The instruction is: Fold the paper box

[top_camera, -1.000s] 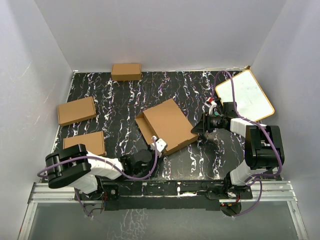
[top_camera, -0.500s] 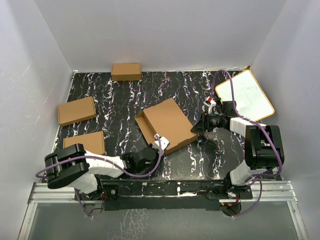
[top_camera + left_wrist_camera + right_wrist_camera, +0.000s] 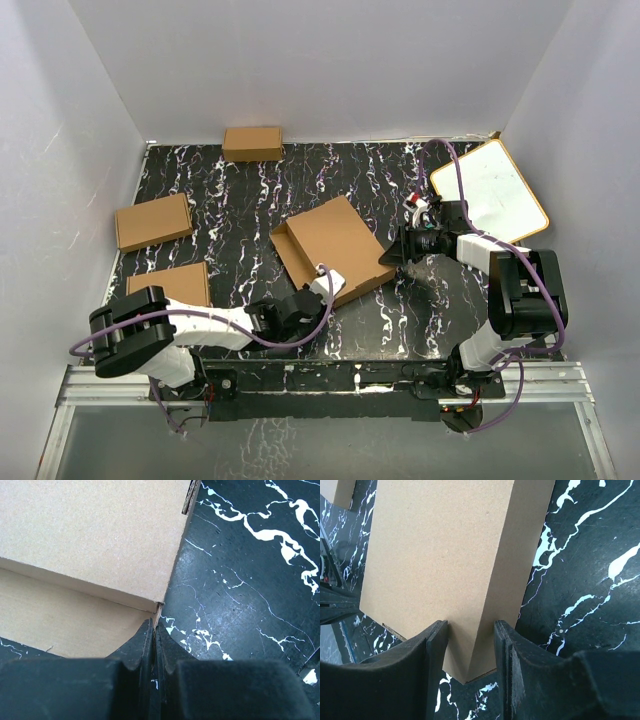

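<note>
Sitting midway on desk (image 3: 440,300): plain brown paper box (image 3: 335,240); right gripper (image 3: 470,627) pinching its right-hand corner, left gripper (image 3: 154,630) pressed together at its near corner.

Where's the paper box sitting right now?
In the top view the paper box lies mid-table, slightly right of centre, between the arms. The right gripper grips its right corner, and the shut left gripper is at its near corner.

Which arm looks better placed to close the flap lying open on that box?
Probably the left. The shut left gripper sits at the near corner of the paper box, right beside the open flap. The right gripper is clamped on the box's right-hand corner, seemingly steadying it.
</note>
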You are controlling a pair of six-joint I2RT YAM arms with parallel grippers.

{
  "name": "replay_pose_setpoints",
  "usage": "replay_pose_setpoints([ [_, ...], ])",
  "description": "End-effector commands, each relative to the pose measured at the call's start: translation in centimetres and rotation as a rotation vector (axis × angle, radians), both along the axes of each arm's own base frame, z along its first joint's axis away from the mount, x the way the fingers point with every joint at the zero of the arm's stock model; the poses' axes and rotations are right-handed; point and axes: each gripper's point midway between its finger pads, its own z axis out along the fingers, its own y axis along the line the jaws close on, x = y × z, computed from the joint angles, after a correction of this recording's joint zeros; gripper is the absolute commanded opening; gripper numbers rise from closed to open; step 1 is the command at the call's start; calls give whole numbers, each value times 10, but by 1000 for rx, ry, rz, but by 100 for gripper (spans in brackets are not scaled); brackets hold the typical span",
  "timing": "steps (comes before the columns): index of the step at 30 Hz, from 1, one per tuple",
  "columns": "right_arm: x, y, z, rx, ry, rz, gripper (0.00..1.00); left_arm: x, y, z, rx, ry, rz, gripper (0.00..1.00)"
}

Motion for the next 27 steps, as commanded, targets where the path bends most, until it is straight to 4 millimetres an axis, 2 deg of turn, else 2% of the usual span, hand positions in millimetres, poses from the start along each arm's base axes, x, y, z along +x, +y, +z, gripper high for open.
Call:
replay_pose_setpoints([
  [1,0,5,-6,-28,-10,30,45,14,-10,30,-31,-27,53,0],
  [12,1,5,-9,-39,-1,23,45,13,-15,40,-45,-13,50,0],
  [23,0,9,-9,-44,-1,38,45,12,-18,31,-17,60,13,0],
  [27,-1,10,-9,-44,-1,43,45,11,-26,34,-20,71,-40,0],
])
